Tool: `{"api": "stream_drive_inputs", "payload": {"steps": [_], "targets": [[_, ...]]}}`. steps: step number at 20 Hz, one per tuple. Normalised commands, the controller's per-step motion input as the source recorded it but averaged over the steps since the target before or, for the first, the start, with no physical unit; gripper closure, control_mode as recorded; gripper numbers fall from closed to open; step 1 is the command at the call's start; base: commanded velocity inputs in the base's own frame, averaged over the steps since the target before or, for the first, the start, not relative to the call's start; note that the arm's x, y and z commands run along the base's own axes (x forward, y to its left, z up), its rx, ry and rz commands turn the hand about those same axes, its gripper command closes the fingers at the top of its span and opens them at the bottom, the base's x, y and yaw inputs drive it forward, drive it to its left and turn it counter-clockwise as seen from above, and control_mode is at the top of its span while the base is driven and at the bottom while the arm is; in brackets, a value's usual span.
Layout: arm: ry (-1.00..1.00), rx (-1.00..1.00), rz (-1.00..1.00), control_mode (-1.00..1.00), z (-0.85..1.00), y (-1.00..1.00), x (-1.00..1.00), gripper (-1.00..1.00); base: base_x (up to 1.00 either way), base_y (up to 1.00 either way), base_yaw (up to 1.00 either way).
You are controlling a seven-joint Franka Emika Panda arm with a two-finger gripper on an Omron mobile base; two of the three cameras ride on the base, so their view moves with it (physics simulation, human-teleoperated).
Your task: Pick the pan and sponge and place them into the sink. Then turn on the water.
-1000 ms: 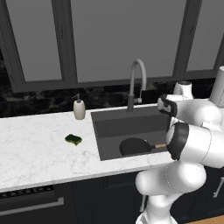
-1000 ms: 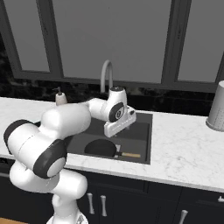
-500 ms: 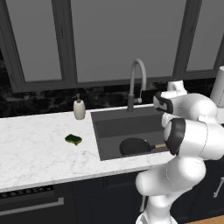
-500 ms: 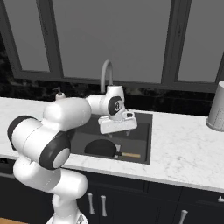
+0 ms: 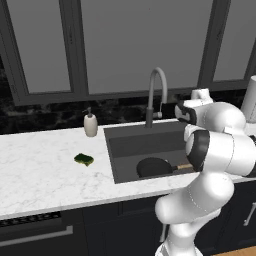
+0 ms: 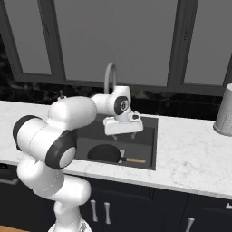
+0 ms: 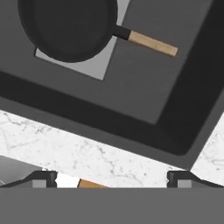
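My gripper (image 7: pixel 112 178) has risen and drifted a little left since a second ago, jaws spread wide and empty. The pan (image 5: pixel 154 166) lies in the sink; the sponge (image 5: pixel 84 159) rests on the desk (image 5: pixel 35 175). The hand view looks straight down on the pan's tan handle.

A white marbled surface (image 5: pixel 40 175) runs left to right. A beige soap bottle (image 5: pixel 90 123) stands at its far edge, left of centre. A grey ribbed canister (image 6: pixel 224 113) stands far right. Dark windows (image 5: pixel 125 45) rise behind, dark cabinets (image 6: pixel 149 206) below.
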Motion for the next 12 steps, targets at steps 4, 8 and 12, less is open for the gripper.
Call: {"api": "stream_drive_inputs", "payload": {"steps": [4, 8, 12], "targets": [[-0.10, 0.03, -0.13, -1.00, 0.04, 0.08, -0.19, -1.00, 0.00, 0.00, 0.00], [-0.14, 0.05, -0.24, -1.00, 0.18, 0.13, -0.33, -1.00, 0.00, 0.00, 0.00], [-0.12, 0.00, -0.32, -1.00, 0.20, 0.24, -0.48, -1.00, 0.00, 0.00, 0.00]]}}
